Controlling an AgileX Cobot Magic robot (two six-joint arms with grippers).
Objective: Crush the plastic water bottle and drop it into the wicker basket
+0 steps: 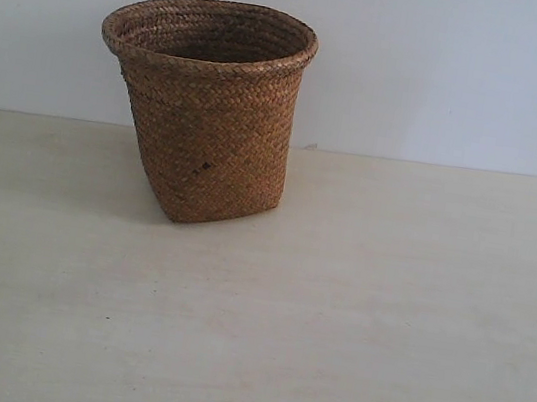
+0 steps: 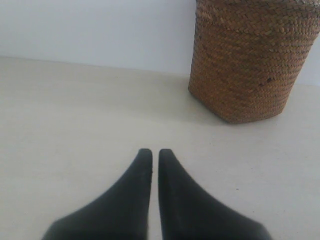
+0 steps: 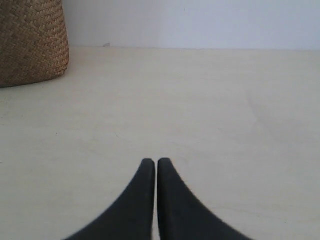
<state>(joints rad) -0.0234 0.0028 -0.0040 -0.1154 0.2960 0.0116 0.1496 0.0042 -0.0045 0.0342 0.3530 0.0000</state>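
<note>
**A:** Both tools fill the near view. The left tool has its tips pressed together with nothing between them. The right tool is the same, closed and empty, well above the table.

**B:** And the bottle?

**A:** Nowhere in sight, neither on the table nor in either tool. It could be down inside the basket, whose depths are hidden from here.

**B:** So which step is this?

**A:** Hard call. I'd say it's either the very start or the finish. If it's the start, the bottle has to be found first, then the tools opened to squeeze it.

**B:** And the basket itself?

**A:** Upright, brown weave, rolled rim, standing left of centre toward the table's far edge, apart from both tools.
</note>
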